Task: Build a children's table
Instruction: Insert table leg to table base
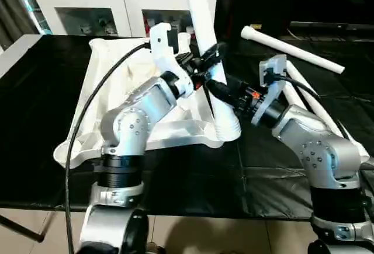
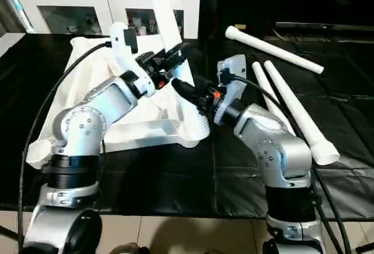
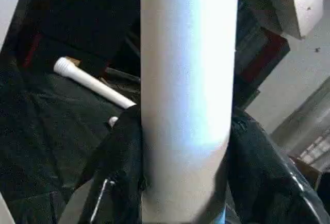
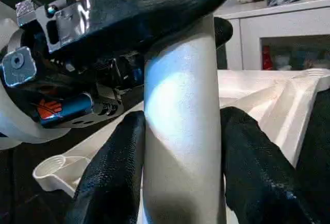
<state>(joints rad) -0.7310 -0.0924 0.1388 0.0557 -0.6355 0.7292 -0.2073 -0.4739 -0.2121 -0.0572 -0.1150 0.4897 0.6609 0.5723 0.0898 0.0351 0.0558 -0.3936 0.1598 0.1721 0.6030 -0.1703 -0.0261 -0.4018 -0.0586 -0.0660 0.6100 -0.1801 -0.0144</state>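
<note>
With my left gripper [image 1: 205, 57] and right gripper [image 1: 215, 86] both pinching the leg [image 1: 204, 38] above the top's [image 1: 175, 134] near corner socket (three legs wait on the counter [image 1: 47, 149]), I should lower it in squarely, keeping it upright.

I can't read any text, label, brand, number or sign anywhere from here. The red patch on the gripper body in my right wrist view is too blurred to make out as lettering.
</note>
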